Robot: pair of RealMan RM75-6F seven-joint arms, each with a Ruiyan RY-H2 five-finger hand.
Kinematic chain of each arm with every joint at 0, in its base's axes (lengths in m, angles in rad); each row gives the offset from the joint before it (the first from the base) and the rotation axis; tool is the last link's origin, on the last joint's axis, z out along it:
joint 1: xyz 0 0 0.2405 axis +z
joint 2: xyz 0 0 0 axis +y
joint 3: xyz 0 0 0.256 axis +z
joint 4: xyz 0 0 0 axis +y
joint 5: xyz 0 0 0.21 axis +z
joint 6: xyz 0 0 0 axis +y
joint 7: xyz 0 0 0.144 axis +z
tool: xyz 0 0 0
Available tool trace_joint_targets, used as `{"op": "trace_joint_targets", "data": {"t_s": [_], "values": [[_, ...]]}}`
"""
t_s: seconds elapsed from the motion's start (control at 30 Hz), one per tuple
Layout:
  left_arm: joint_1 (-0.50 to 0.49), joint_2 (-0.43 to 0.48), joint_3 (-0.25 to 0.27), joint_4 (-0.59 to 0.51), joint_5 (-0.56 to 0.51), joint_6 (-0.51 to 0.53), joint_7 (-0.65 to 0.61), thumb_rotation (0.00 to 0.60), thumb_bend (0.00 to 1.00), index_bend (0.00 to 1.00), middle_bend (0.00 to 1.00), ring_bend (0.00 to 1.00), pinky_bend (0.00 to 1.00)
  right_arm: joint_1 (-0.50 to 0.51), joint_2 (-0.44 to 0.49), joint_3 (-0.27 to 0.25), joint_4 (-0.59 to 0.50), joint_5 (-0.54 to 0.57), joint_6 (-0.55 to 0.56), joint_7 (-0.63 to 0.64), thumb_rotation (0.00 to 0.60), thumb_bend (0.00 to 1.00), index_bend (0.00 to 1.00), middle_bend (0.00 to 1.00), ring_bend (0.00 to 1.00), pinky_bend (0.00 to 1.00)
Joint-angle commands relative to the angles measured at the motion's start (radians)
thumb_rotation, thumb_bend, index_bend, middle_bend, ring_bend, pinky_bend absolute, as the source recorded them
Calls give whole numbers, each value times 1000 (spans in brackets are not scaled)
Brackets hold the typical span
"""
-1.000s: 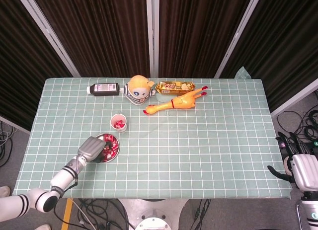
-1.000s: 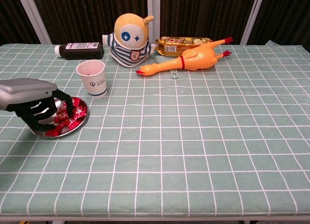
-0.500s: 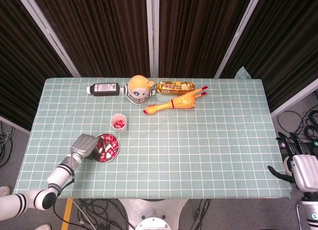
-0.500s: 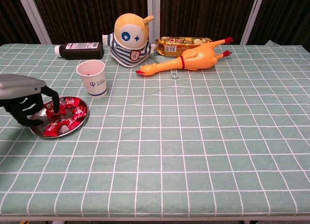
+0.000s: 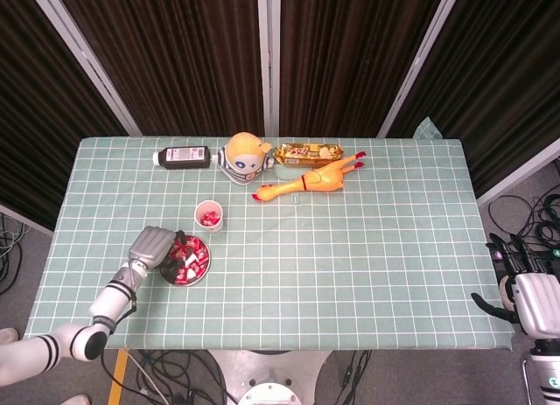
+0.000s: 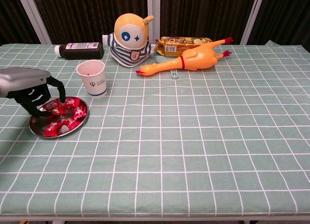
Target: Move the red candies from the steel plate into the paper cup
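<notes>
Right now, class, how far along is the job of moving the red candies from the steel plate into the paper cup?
Partly done: the paper cup already holds some red candies. In hand: the left hand is over the steel plate, fingers down among the candies; whether it grips one cannot be told. Left: several red candies remain on the plate. The right hand hangs off the table.

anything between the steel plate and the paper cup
Nothing: only bare checked tablecloth separates the steel plate from the paper cup, clearest in the chest view.

Dark curtains (image 5: 188, 55) behind green checked table (image 5: 367, 265)
</notes>
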Motion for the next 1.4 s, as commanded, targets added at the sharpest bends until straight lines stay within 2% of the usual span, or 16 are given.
{"op": "trace_joint_targets", "data": {"t_s": [0.03, 0.47, 0.67, 0.87, 1.1, 1.4], "values": [[-5, -8, -10, 2, -16, -9, 1, 600, 302, 466, 894, 829, 978, -1, 1, 1, -1, 2, 1, -1, 600, 80, 41, 211, 10, 158], [1, 14, 13, -48, -48, -5, 72, 600, 301, 492, 894, 829, 978, 3, 1, 3, -3, 3, -6, -5, 600, 80, 41, 211, 10, 162], [7, 14, 2, -61, -51, 20, 70, 600, 301, 493, 893, 829, 978, 3, 1, 2, -5, 5, -8, -7, 600, 80, 41, 211, 10, 163], [-12, 0, -5, -34, -115, -6, 119, 600, 300, 471, 891, 829, 978, -1, 4, 2, -8, 9, -3, -9, 600, 79, 41, 212, 10, 163], [-22, 11, 3, -67, -172, -25, 162, 600, 300, 477, 890, 828, 978, 0, 2, 2, -4, 8, -6, -6, 600, 80, 41, 212, 10, 165], [-18, 3, 12, -69, -147, 16, 174, 600, 300, 501, 890, 828, 978, 1, 2, 3, -5, 9, -8, -7, 600, 79, 41, 211, 10, 168]]}}
